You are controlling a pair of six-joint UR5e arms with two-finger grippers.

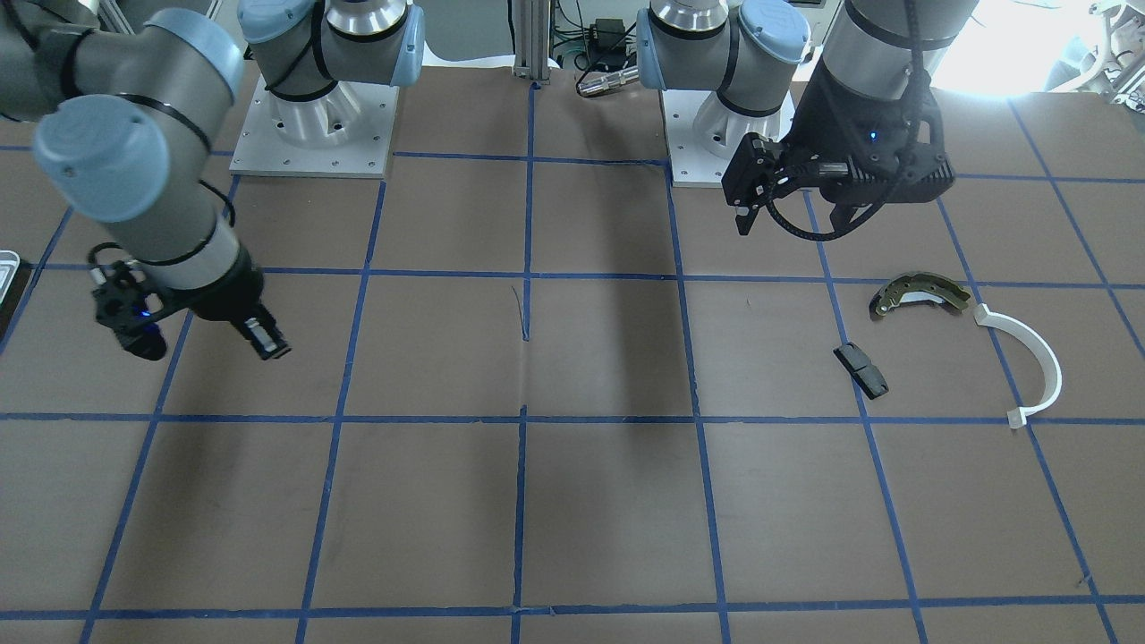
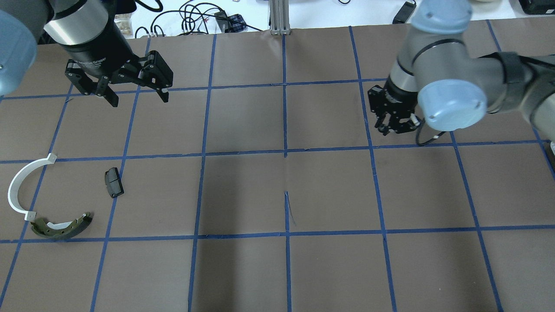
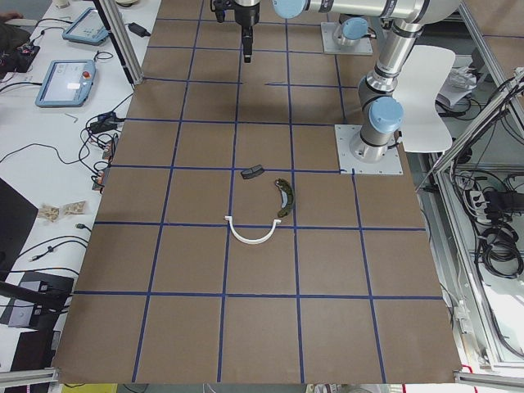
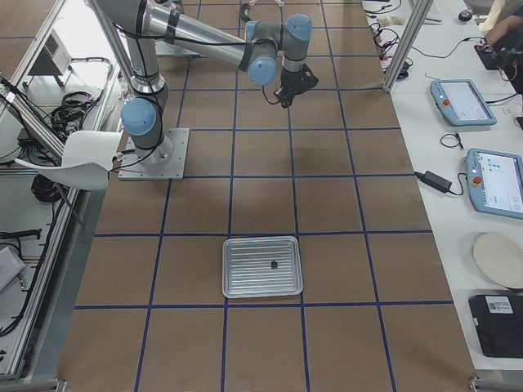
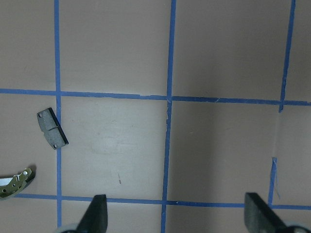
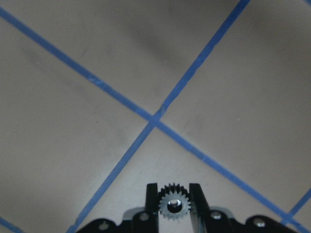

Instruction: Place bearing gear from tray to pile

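Observation:
My right gripper (image 6: 174, 195) is shut on a small silvery bearing gear (image 6: 174, 204) and holds it above the brown table; it also shows in the overhead view (image 2: 392, 125) and the front view (image 1: 267, 343). The silvery tray (image 4: 245, 273) lies far off at the robot's right end, and its edge shows in the front view (image 1: 7, 263). The pile lies on the robot's left: an olive-grey brake shoe (image 2: 60, 227), a black pad (image 2: 113, 182) and a white plastic arc (image 2: 19, 190). My left gripper (image 2: 138, 97) is open and empty, above the table beyond the pile.
A small dark part (image 4: 274, 264) lies in the tray. Blue tape lines (image 2: 285, 151) grid the table. The arm bases (image 1: 313, 134) stand at the robot's side. Tablets and cables lie on the side benches (image 4: 466, 102).

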